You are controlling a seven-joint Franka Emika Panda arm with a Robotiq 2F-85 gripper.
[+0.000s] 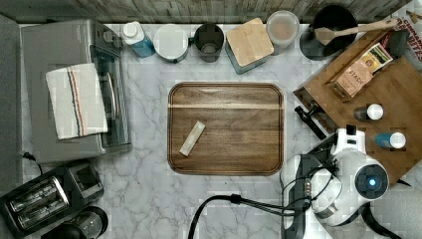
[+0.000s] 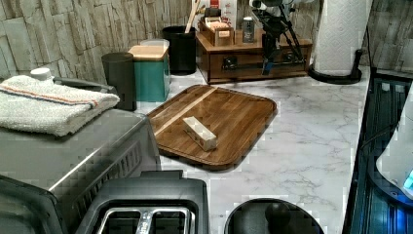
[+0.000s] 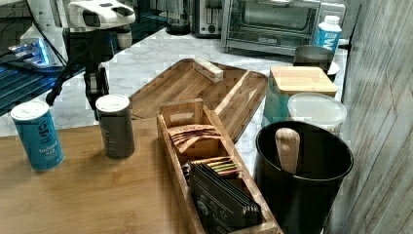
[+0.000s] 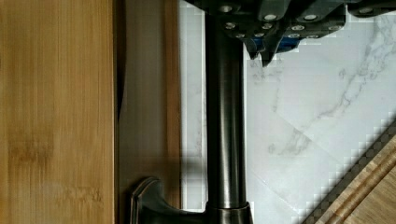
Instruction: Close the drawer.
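Note:
The drawer [image 2: 243, 62] sits in the low wooden cabinet [image 2: 302, 44] at the far end of the left view. Its front [image 4: 147, 93] stands only a narrow dark gap out from the cabinet top [image 4: 56, 112]. The long dark bar handle [image 4: 225, 116] runs across the front, seen too as the handle [image 1: 308, 120] in the top view. My gripper [image 4: 264, 51] hangs shut right beside the bar, on the counter side, touching or nearly touching it. The gripper [image 2: 267, 64] points down in front of the drawer, and the gripper [image 3: 96, 95] stands past the cabinet's edge.
A dark wooden serving tray [image 1: 226, 159] with a small pale block [image 1: 192, 138] lies mid-counter near the cabinet. Two cans [image 3: 114, 126], a tea box [image 3: 214, 180] stand on the cabinet top. A black utensil pot [image 1: 331, 30], canisters [image 1: 249, 44], a toaster oven [image 1: 69, 89] and paper towels [image 2: 341, 34] ring the counter.

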